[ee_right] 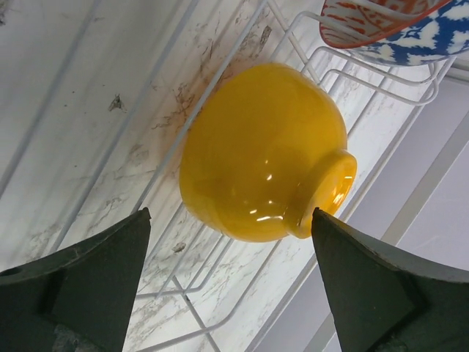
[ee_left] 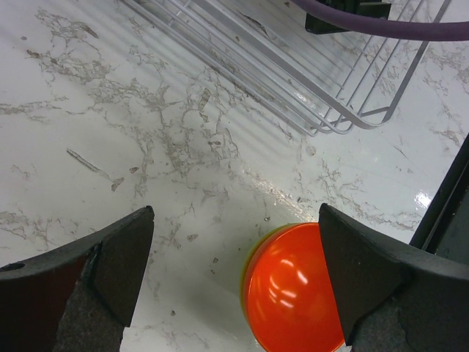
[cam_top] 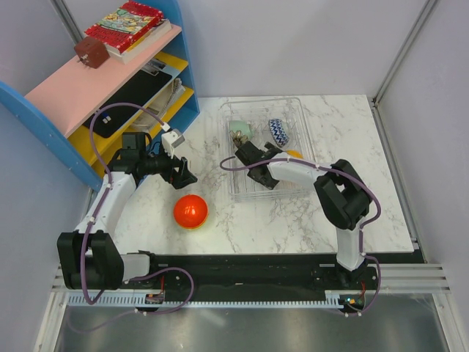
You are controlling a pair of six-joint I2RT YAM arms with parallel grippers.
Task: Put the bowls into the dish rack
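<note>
A red-orange bowl lies right side up on the marble table, its yellow-green outside just showing. My left gripper is open and empty just beyond it; in the left wrist view the red-orange bowl lies by the right finger. The clear dish rack holds a pale green bowl with a brown outside, a blue-and-white bowl and an orange-yellow bowl. My right gripper is open inside the rack, the orange-yellow bowl just beyond its fingertips.
A blue-and-pink shelf unit with books stands at the back left. The rack's corner wires are close ahead of the left gripper. The blue-and-white bowl stands on edge behind the orange-yellow one. Walls enclose the table.
</note>
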